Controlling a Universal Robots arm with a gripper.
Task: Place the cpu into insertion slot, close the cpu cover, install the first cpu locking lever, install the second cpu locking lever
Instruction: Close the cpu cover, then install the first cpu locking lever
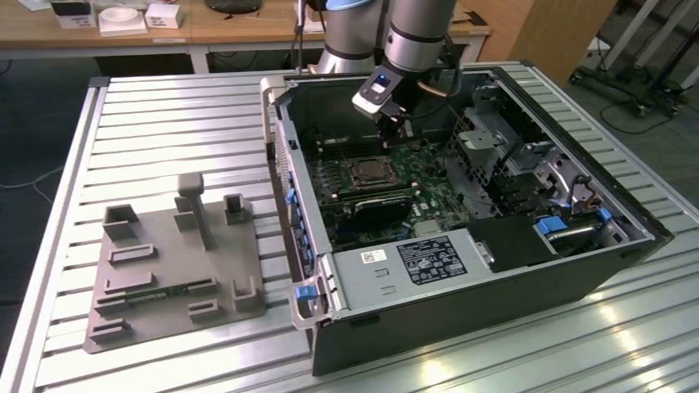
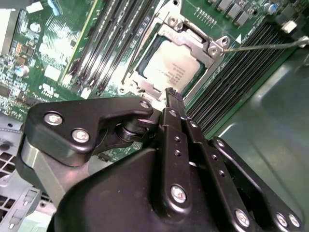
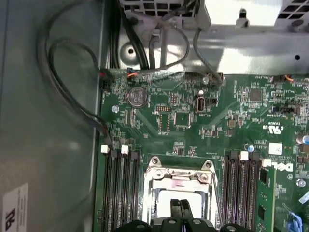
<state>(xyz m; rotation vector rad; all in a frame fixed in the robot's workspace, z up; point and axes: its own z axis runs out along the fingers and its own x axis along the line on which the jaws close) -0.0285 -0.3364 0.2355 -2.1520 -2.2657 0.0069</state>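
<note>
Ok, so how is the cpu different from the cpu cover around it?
The cpu is a solid flat plate; the cpu cover is a frame with a big square window. The cpu is smaller and shows through that window, while the cpu cover lies around its edges. The cpu has print on top; the cpu cover looks plain. Both are square, silver-grey metal.

Bright, even room light. Glare streaks on worktop (image 1: 513, 360), hot sheen on cpu (image 2: 169, 67); computer case (image 1: 437, 315) interior sits shadowed.
</note>
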